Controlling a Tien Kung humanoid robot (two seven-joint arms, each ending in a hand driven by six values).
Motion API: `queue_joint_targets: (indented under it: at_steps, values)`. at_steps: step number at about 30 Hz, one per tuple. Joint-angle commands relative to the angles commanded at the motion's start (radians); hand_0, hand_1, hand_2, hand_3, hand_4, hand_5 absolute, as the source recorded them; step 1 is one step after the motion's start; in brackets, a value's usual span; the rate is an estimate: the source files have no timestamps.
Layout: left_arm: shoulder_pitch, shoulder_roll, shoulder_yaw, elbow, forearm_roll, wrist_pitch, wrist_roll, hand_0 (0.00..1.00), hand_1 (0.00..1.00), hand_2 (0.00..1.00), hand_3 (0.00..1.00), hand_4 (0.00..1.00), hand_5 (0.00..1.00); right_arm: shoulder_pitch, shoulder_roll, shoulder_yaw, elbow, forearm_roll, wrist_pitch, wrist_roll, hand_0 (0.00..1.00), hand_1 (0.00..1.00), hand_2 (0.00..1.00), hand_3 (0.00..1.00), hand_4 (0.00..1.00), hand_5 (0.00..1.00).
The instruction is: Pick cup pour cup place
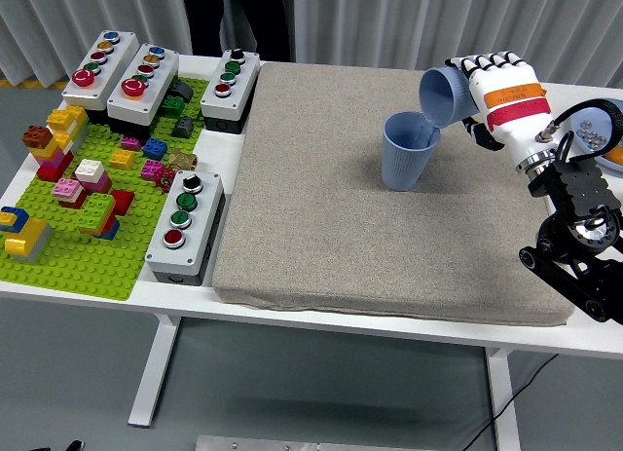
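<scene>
In the head view, upper right of the frame, the right hand [501, 93] gripped a tipped blue cup [446, 95], mouth low over the standing blue cup [406, 151] on the grey mat [321, 217], likely so its load would drop in.

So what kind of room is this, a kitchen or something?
Probably a robot testing lab, not a kitchen: the right hand tips a blue cup over another cup, beside button boxes and a toy-brick board.
</scene>
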Motion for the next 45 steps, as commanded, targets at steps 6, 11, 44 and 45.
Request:
queue_joint_targets:
  at_steps: [6, 11, 44, 45]
  values:
    - [0.001, 0.000, 0.002, 0.000, -0.002, 0.000, 0.000, 0.765, 0.805, 0.843, 0.768, 0.509, 0.924, 0.000, 0.000, -0.003, 0.002, -0.010, -0.002, -0.008, 0.810, 0.678, 0.584, 0.625, 0.634, 0.002]
    - [0.004, 0.001, 0.000, 0.000, 0.001, 0.000, 0.001, 0.765, 0.805, 0.842, 0.768, 0.509, 0.925, -0.002, 0.002, -0.004, 0.003, -0.023, -0.002, -0.020, 0.814, 0.678, 0.584, 0.621, 0.629, 0.002]
    - [0.008, 0.000, 0.007, 0.000, -0.005, -0.002, 0.002, 0.765, 0.805, 0.842, 0.767, 0.510, 0.925, -0.029, -0.004, 0.058, 0.055, 0.184, -0.002, 0.016, 0.817, 0.674, 0.582, 0.617, 0.615, 0.002]
    - [0.009, -0.001, 0.005, 0.000, -0.003, -0.002, 0.002, 0.765, 0.804, 0.843, 0.767, 0.509, 0.925, -0.033, -0.002, 0.068, 0.057, 0.211, -0.002, 0.027, 0.818, 0.676, 0.582, 0.615, 0.615, 0.002]
